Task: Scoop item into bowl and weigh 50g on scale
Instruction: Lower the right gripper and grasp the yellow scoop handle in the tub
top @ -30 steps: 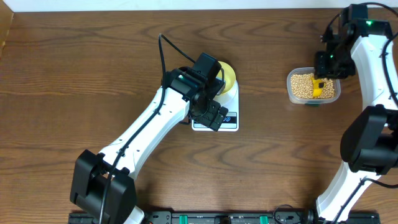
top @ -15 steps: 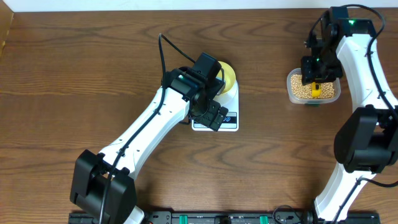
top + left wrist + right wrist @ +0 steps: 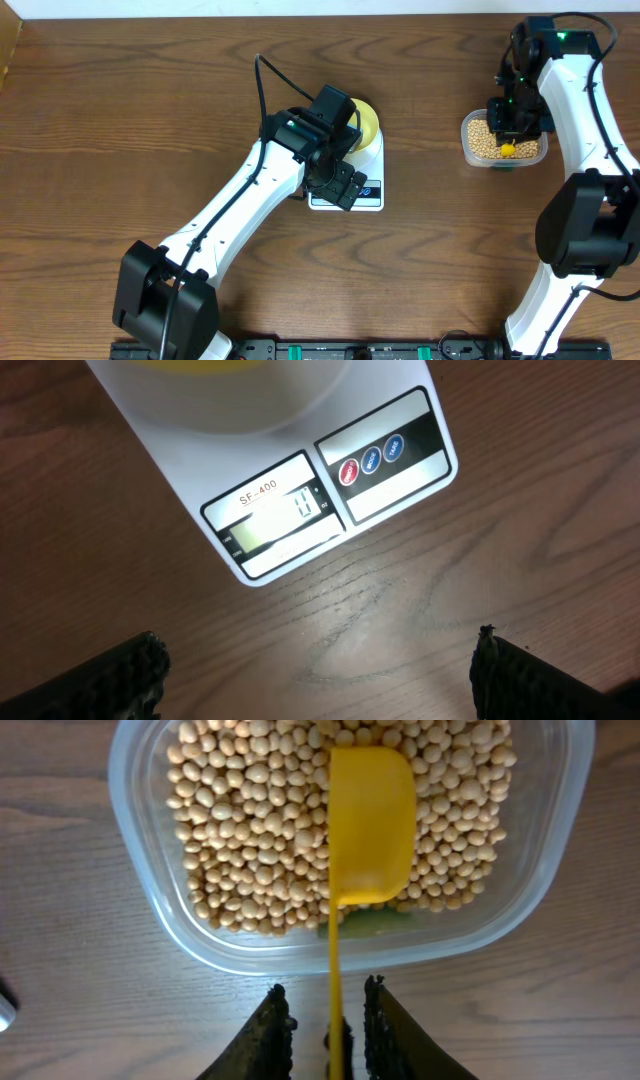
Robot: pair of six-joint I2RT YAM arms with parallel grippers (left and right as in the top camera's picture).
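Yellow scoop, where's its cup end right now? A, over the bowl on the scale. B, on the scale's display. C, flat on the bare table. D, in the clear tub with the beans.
D: the right wrist view shows the scoop over the beans inside the clear tub.

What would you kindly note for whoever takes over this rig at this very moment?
Left gripper: jaws wide open, empty, hovering over the table in front of the scale.
Right gripper: jaws straddle the handle of the yellow scoop; grip not confirmed.
Things: bowl sits on the scale; beans fill the clear tub, scoop head resting on them.
Done: bowl placed. To do: scoop beans into the bowl up to 50 g.
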